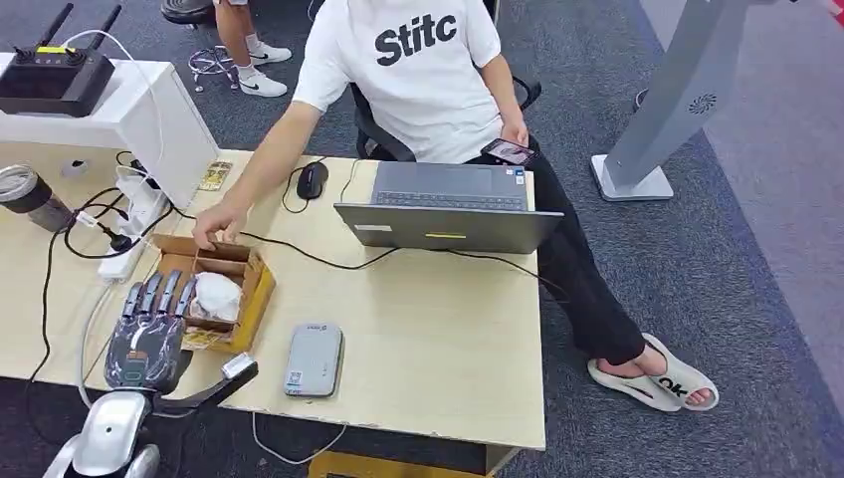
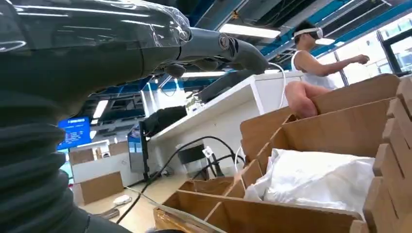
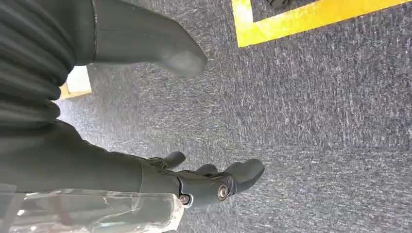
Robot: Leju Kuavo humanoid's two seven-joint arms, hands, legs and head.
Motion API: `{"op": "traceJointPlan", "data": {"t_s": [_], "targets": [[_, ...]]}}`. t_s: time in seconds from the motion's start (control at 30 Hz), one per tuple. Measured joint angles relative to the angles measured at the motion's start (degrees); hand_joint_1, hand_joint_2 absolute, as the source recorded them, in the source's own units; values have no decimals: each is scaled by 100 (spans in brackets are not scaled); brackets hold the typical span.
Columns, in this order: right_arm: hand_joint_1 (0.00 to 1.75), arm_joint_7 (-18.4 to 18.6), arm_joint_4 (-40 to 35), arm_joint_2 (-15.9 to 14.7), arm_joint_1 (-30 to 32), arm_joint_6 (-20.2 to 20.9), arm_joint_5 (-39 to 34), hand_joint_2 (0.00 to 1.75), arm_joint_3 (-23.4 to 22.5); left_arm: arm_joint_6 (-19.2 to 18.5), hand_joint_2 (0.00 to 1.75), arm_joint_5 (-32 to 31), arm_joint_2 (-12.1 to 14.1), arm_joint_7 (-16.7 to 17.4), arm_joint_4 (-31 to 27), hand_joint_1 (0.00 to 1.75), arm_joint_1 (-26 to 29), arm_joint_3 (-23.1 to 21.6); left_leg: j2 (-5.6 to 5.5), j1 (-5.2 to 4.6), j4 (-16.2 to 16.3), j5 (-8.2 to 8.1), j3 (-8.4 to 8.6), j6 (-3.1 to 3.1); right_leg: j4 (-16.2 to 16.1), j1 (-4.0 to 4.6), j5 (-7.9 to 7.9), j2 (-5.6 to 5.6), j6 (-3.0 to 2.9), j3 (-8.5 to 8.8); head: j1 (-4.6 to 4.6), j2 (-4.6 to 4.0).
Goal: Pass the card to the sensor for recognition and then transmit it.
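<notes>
Task barely begun: left hand, fingers spread and empty, hovers at the brown cardboard box; right hand hangs empty, fingers loosely apart; card's whereabouts unclear; grey rectangular sensor untouched on the table.

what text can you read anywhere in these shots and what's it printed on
"Stitc" on the seated person's white T-shirt; its end is lost in a fold.
"ok", tilted, on the person's white slipper; any further letters are hidden.
Stickers on the grey sensor: too small to read.
Blue wall screen in the left wrist view: blurred, unreadable.
Label on the laptop: too small to read.
</notes>
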Motion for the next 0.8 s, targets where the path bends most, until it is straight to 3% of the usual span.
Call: {"op": "traceJointPlan", "data": {"t_s": [0.8], "targets": [[0,2,74,-57,0,0,55,175,7,9,175,358,2,-177,245,175,-20,0,0,0,0,0,-1,0,0,0,0,0,0,0,-2,0]]}}
